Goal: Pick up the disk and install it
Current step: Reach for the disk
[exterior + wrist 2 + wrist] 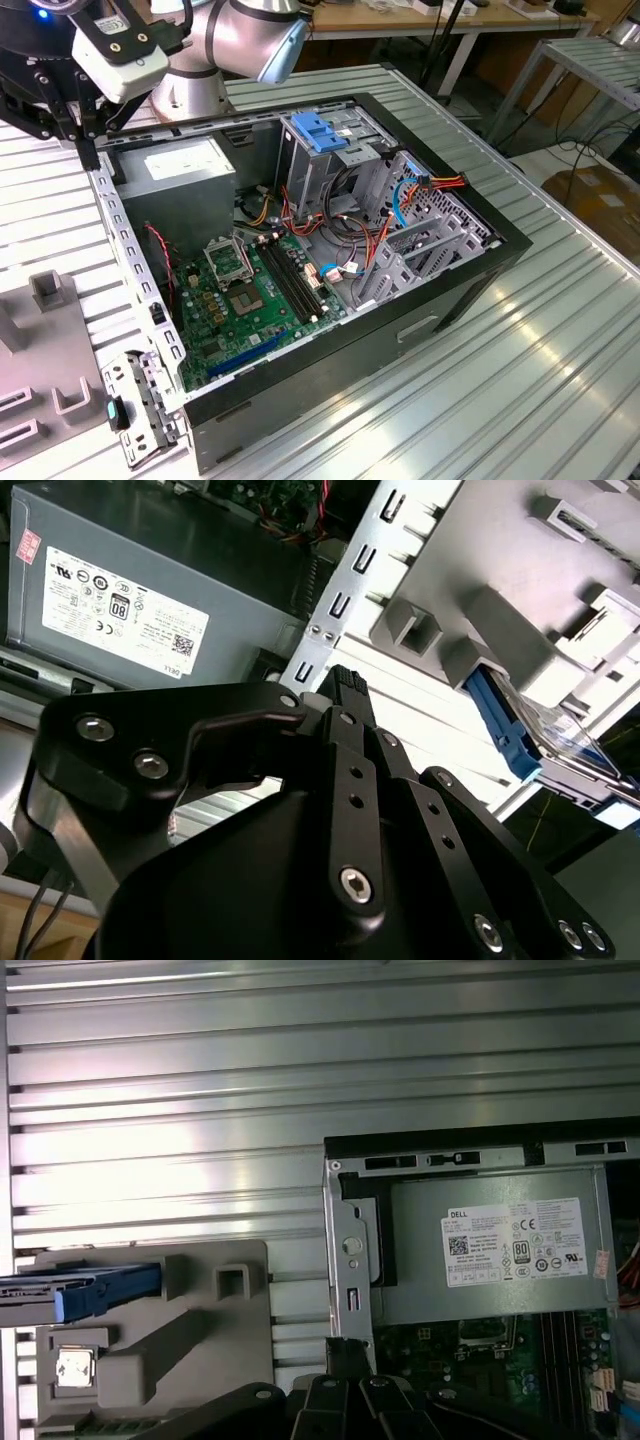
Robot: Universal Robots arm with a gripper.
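Okay, jaws clenched on nothing in both wrist views, tips pressed together with no part between them. They hung just over the perforated metal flange (335, 615) at the edge of the open computer case (440, 290), by the corner with the grey power-supply box (150, 590).

The disk (525, 745) was well apart from the jaws and not yet picked up. It sat slotted into the grey holder (500, 620) outside the case, blue side rail showing in both wrist views.

Exterior view, clock centred on the case's middle:
- The arm (230, 40) was at 11 o'clock, with its wrist end further round at 10.
- The power-supply box was inside the case at 10 o'clock.
- A bare blue bracket (318, 130) sat on the drive cage at 12 o'clock.
- The red and orange cables (440, 185) were at 2 o'clock.
- The green motherboard (250, 300) lay flat on the case floor, just off centre toward 8 o'clock.
- The holder stood beyond the case wall between 8 and 9 o'clock, on the ribbed metal worktop (520, 400).
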